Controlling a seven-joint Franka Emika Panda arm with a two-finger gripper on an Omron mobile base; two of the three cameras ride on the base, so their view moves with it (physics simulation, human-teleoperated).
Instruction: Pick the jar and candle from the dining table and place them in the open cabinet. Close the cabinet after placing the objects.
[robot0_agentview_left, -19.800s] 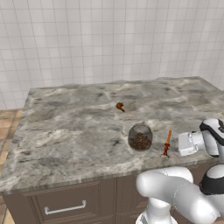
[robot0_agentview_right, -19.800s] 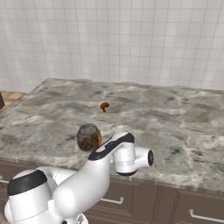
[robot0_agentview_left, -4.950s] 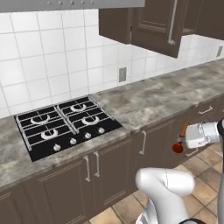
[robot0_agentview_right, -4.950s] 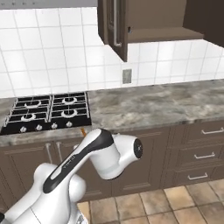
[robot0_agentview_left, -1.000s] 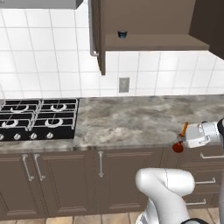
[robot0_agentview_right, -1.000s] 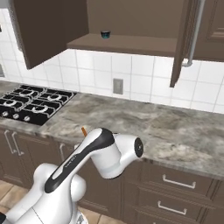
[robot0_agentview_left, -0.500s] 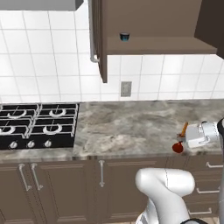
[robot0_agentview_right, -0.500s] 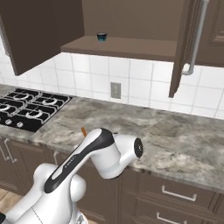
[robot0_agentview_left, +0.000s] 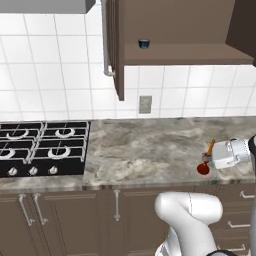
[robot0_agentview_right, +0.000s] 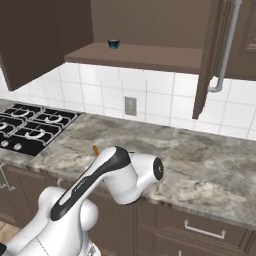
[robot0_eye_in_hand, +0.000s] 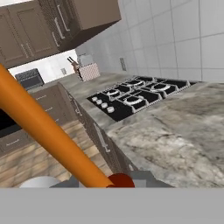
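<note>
Drifted left in right base view since half a second back: base driving, cabinet nearer centre. End effector clamped on candle, low near the base, over bench edge. Thin, light, brittle, probably slick; low grip fine. Cup on shelf.

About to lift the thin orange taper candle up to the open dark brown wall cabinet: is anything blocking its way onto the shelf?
Nothing visible blocks it. The gripper holds the thin orange taper candle over the marble counter. The dark brown wall cabinet stands open; its shelf holds a small dark blue cup near the left, with bare space to the right.
</note>
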